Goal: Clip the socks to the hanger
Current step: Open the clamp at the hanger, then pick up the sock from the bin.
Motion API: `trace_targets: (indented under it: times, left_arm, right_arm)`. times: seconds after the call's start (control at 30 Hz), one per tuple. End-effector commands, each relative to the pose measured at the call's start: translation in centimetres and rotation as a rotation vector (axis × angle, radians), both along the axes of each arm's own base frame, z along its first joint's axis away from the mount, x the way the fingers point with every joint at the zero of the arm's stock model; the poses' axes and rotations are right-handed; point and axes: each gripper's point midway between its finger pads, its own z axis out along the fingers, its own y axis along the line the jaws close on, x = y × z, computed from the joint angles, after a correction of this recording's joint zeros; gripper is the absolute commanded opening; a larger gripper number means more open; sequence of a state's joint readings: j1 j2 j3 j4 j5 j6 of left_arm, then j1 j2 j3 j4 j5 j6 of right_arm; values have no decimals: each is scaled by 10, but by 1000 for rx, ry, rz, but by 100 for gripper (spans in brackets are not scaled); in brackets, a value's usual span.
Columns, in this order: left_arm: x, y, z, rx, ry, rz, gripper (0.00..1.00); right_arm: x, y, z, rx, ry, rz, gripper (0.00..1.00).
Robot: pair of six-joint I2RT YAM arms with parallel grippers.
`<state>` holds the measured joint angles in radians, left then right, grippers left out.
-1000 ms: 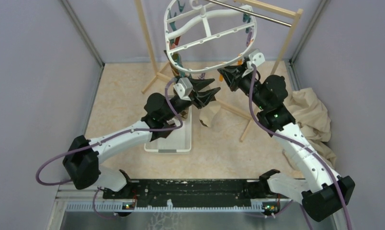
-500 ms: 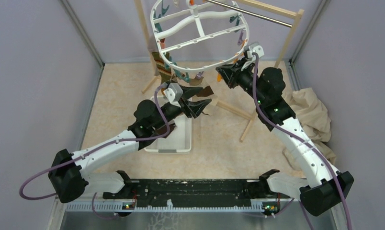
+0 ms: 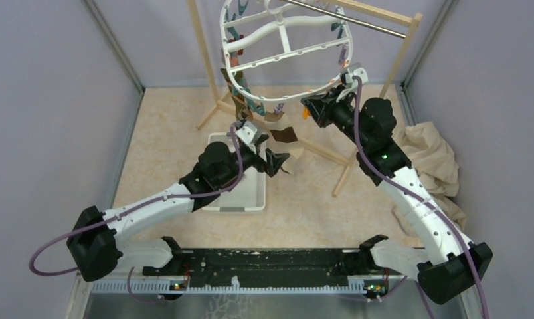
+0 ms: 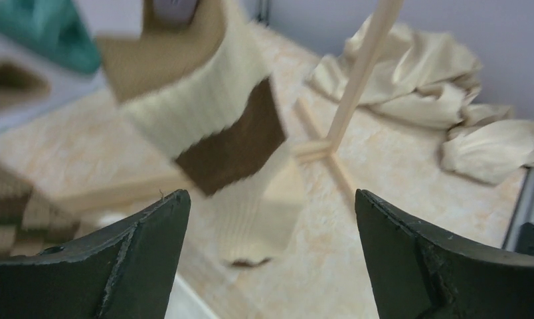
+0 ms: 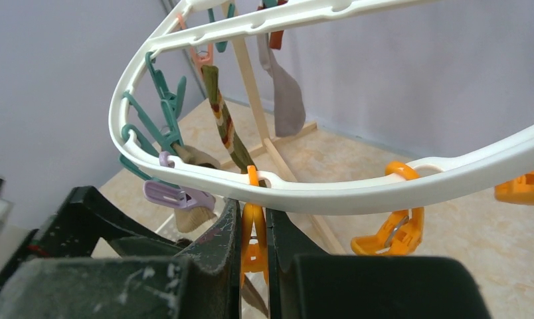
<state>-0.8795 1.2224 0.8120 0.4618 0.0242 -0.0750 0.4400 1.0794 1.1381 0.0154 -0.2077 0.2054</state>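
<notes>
From above, the white hanger (image 3: 284,56) hangs from the metal bar (image 3: 347,18) of the wooden rack (image 3: 208,60), and several socks dangle along its near-left rim. The left gripper (image 3: 287,163) sits low over the edge of a white tray (image 3: 248,194), just short of a brown-and-cream sock (image 3: 285,134). The right gripper (image 3: 309,106) is up at the hanger's near-right rim. A beige cloth (image 3: 430,159) lies crumpled on the right.

Left wrist view: the left gripper (image 4: 271,199) is spread wide, holding nothing. The brown-and-cream sock (image 4: 231,133) hangs free just beyond the fingers (image 4: 138,266), blurred. A teal peg (image 4: 45,26) shows top left, and what may be a second, patterned sock (image 4: 12,212) at the left edge, too soft to be sure. Cloth (image 4: 450,100) and a rack leg (image 4: 357,86) lie behind.

Right wrist view: the right gripper (image 5: 253,222) is clenched on an orange peg (image 5: 254,249) hanging from the hanger rim (image 5: 331,194). Beside it hang a purple peg (image 5: 178,195) and teal pegs (image 5: 159,113). A green-orange striped sock (image 5: 221,119) is clipped on the far side.
</notes>
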Motion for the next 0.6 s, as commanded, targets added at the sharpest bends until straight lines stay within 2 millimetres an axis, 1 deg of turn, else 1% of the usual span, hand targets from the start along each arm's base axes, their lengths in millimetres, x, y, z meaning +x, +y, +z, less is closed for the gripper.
trace_targets:
  times: [0.0, 0.07, 0.17, 0.2, 0.27, 0.3, 0.4, 0.5, 0.57]
  left_arm:
    - [17, 34, -69, 125, 155, 215, 99]
    - [24, 56, -90, 148, 211, 343, 99]
    - [43, 107, -113, 161, 329, 655, 99]
    - [47, 119, -122, 165, 379, 722, 99]
    - [55, 139, -136, 166, 477, 811, 99]
    - [56, 149, -147, 185, 527, 856, 99]
    - [65, 166, -165, 208, 602, 940, 97]
    - [71, 176, -185, 246, 640, 1019, 95]
    - [76, 180, -199, 263, 669, 1055, 94]
  right_arm:
    - [-2, -9, 12, 41, -28, -39, 0]
    - [-1, -10, 10, 38, -27, -45, 0]
    - [1, -12, 6, 35, -28, -64, 0]
    - [2, -12, 4, 34, -26, -68, 0]
    - [3, -12, 1, 35, -23, -67, 0]
    - [4, -11, -1, 36, -22, -65, 0]
    - [4, -12, -3, 33, -22, -66, 0]
    - [3, -15, -4, 30, -29, -74, 0]
    - [2, -16, -5, 30, -35, -78, 0]
